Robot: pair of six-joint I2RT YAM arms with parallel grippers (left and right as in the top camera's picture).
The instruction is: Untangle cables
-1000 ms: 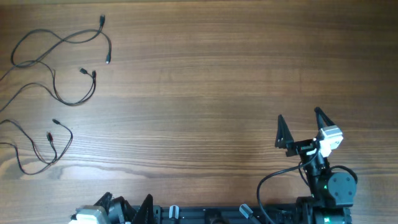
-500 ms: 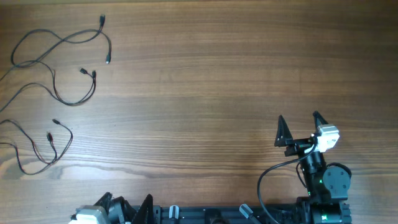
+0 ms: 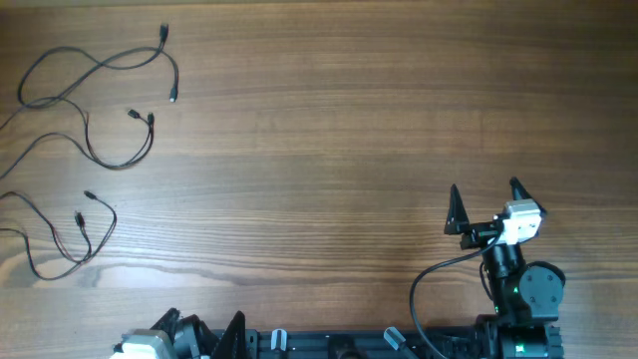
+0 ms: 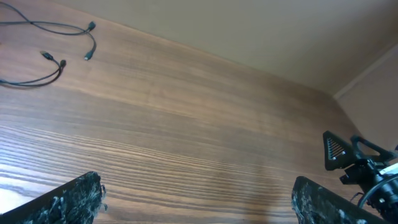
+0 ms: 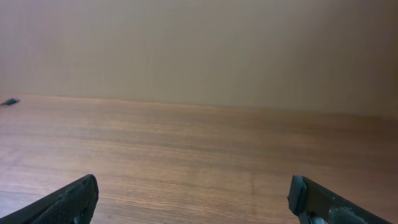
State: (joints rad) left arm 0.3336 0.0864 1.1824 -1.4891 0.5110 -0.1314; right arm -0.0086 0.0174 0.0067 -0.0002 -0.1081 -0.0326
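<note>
Well ahead and left of both wide-apart, empty fingers (image 3: 455, 207): cables (image 3: 90, 148), thin, limp, light; best pinched beside a plug.

We can read no text, label, brand, number or sign in any of these views. The white block (image 3: 523, 219) on the right arm, at the near right of the counter (image 3: 329, 130), shows us a plain face, too small to reveal any marking. A small green light (image 3: 519, 295) glows on that arm's base with no lettering we can make out. The plug ends of the cables (image 3: 164, 34), far left, are too tiny to show any mark.
</note>
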